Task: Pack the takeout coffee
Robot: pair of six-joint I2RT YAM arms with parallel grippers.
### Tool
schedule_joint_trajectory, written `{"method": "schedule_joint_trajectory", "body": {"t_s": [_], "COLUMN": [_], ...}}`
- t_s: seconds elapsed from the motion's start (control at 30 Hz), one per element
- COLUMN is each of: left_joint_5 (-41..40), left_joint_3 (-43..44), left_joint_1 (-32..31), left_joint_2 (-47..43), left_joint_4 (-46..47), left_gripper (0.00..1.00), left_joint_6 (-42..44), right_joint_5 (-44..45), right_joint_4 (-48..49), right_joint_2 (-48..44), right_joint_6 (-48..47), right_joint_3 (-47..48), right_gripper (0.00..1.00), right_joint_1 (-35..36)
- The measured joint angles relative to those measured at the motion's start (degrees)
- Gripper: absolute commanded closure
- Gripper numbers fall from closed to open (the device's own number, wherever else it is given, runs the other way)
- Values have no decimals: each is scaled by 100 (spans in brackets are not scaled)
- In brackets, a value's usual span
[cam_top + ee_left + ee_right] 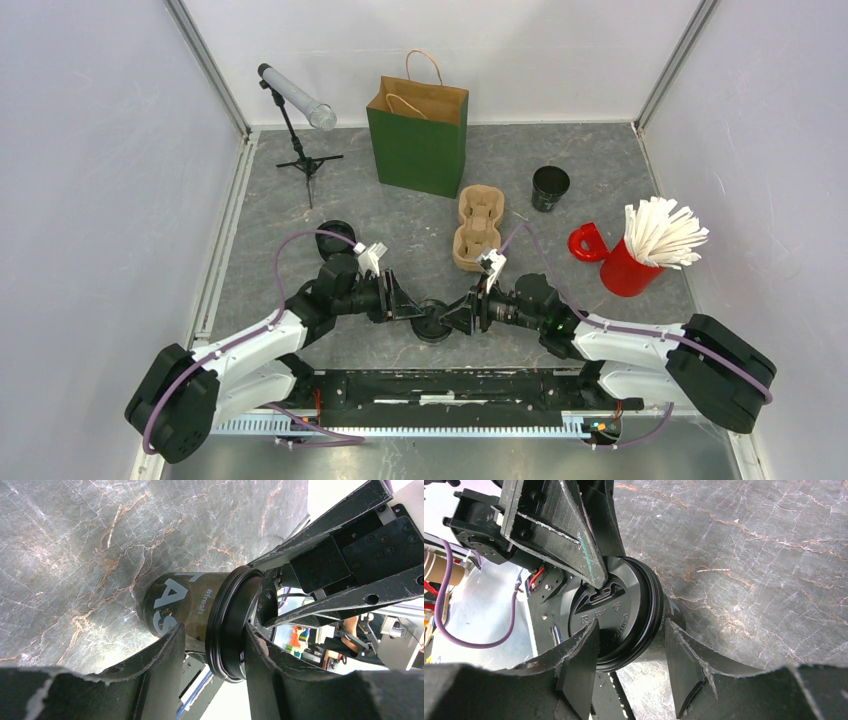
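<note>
Plainly "#fresh" on the takeout coffee [186, 604] — left tool [215, 641], right tool [631, 636] astride

- In the top view the light is bright, even and diffuse, falling from above; the white walls [90, 150] wash pale without hard glare.
- Shadows on the grey table [600, 160] are soft and short, darkest under my arms.
- The wall seams lean outward toward the upper corners, a wide-lens look.
- In the left wrist view my left gripper [214, 632] is a dark, soft-focus mass along the bottom; the upper right corner blows out white.
- The takeout coffee [175, 600] throws a dim shadow at centre left.
- In the right wrist view my right gripper [630, 627] blurs black at the bottom, and the left edge is overexposed.
</note>
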Motion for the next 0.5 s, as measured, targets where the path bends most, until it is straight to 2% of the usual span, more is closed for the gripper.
{"method": "schedule_joint_trajectory", "body": {"t_s": [0.3,0.5], "left_joint_5": [-7,-68], "left_joint_3": [-57,-66], "left_joint_1": [-24,-24], "left_joint_2": [-26,-120], "left_joint_4": [101,13], "left_gripper": [51,53], "left_joint_6": [0,0], "right_joint_5": [15,28], "right_joint_4": [734,802], "right_joint_2": [197,238], "right_joint_6": [116,2], "right_joint_3": [-295,-278], "right_gripper": [47,48], "right_joint_1": [0,2]}}
